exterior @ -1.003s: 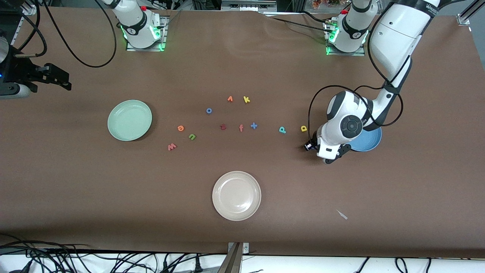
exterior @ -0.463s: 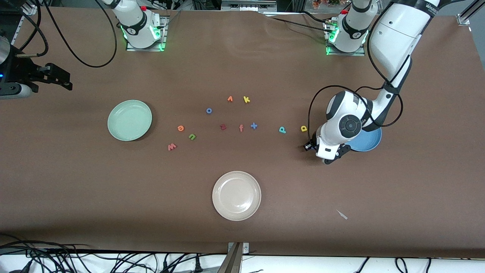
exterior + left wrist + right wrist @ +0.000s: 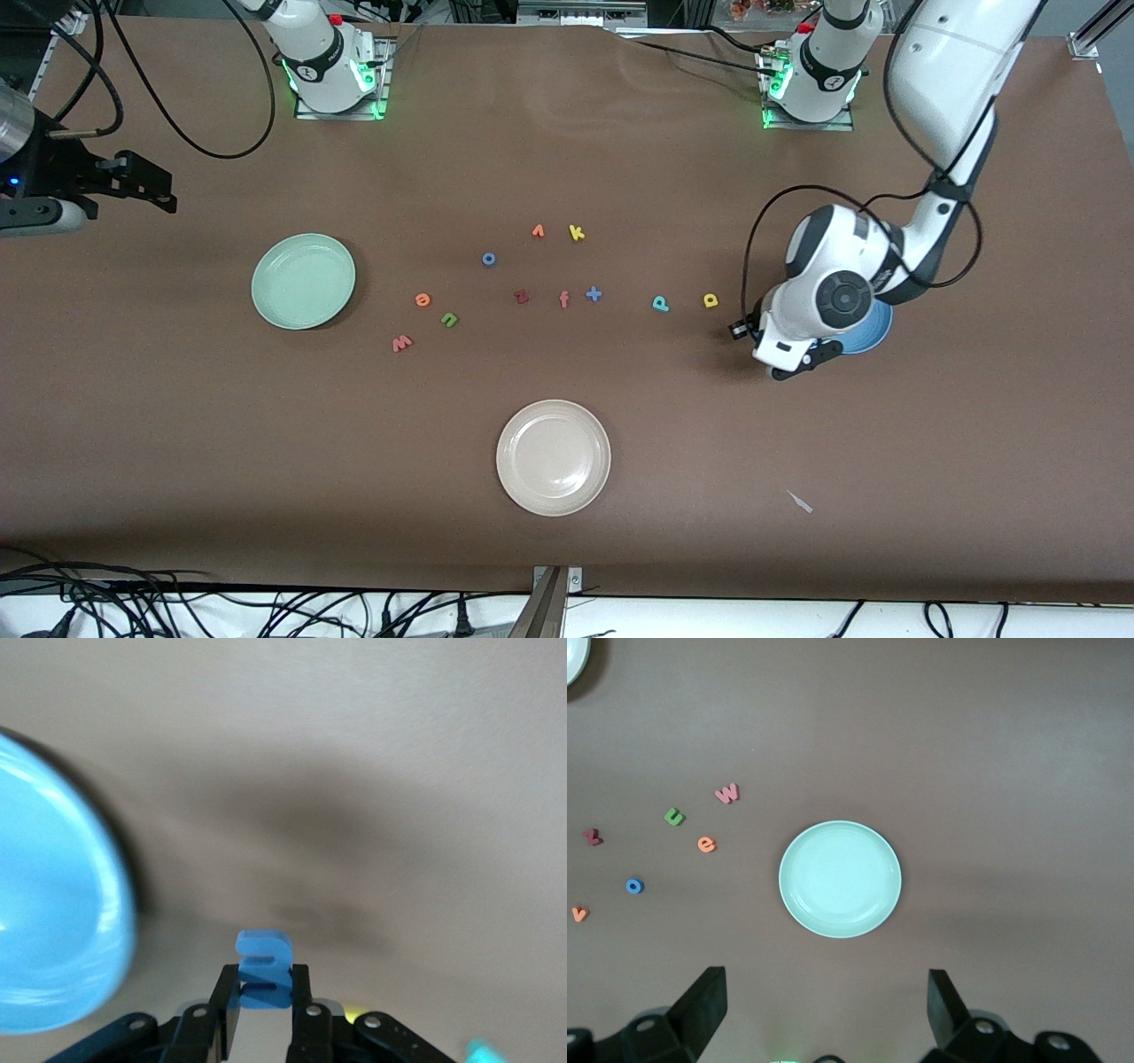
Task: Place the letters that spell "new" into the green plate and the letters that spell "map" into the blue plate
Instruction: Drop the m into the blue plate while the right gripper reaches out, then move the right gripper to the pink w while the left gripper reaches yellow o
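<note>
the left arm has swung a little toward its own end of the counter (image 3: 620, 549) since a second ago, carrying the left claw (image 3: 264, 1010) closer to the blue plate (image 3: 873, 332) but not yet over its rim. the claw is pinching the blue m (image 3: 264, 964) between its fingers, the letter standing upright in the grip and clear of the surface. the plate lies just beside the claw in the left wrist view, so the coming move looks like a short carry over the bowl of the plate before letting go. the yellow a (image 3: 710, 300) and the teal p (image 3: 660, 304) lie on the counter toward the middle, the a nearer the plate, both well within the left arm's reach. the right claw (image 3: 824, 1010) waits with its fingers spread wide, high over the green plate (image 3: 840, 879). beside that plate lie the green n (image 3: 450, 320), the orange e (image 3: 423, 299) and the salmon-red w (image 3: 402, 343), all untouched. the cream-white plate (image 3: 554, 457) sits nearest the front camera.
</note>
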Available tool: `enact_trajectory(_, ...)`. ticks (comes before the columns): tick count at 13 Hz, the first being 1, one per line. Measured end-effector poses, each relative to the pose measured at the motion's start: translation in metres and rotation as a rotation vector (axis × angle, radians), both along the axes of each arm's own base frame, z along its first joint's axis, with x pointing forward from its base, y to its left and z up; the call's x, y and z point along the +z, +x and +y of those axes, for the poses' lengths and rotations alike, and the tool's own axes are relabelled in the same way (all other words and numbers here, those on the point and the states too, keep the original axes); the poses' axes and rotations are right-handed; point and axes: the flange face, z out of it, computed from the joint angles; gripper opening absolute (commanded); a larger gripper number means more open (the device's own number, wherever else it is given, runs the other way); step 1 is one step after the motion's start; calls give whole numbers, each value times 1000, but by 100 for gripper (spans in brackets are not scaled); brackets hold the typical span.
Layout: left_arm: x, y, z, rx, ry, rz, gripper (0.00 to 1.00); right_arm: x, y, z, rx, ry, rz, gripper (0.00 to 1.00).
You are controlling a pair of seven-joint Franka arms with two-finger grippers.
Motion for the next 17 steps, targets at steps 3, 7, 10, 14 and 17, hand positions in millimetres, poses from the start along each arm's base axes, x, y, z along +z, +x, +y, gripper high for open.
enact_trajectory(3, 23, -3, 55, -139, -29, 83, 1, -44, 22, 31, -119, -10, 7, 100)
enact_trajectory(7, 6, -11, 118, -268, 5, 156, 2, -119, 43, 96, -253, -36, 39, 100)
enact_trajectory(10, -14, -15, 150, -318, -4, 193, 2, -194, 58, 140, -407, -58, 42, 100)
enact_trajectory(14, -36, -11, 195, -365, -19, 168, 4, -292, 56, 201, -774, -64, -34, 95)
enact_trajectory(17, -57, -11, 201, -371, -24, 158, 67, -346, 47, 211, -854, -102, -13, 91)
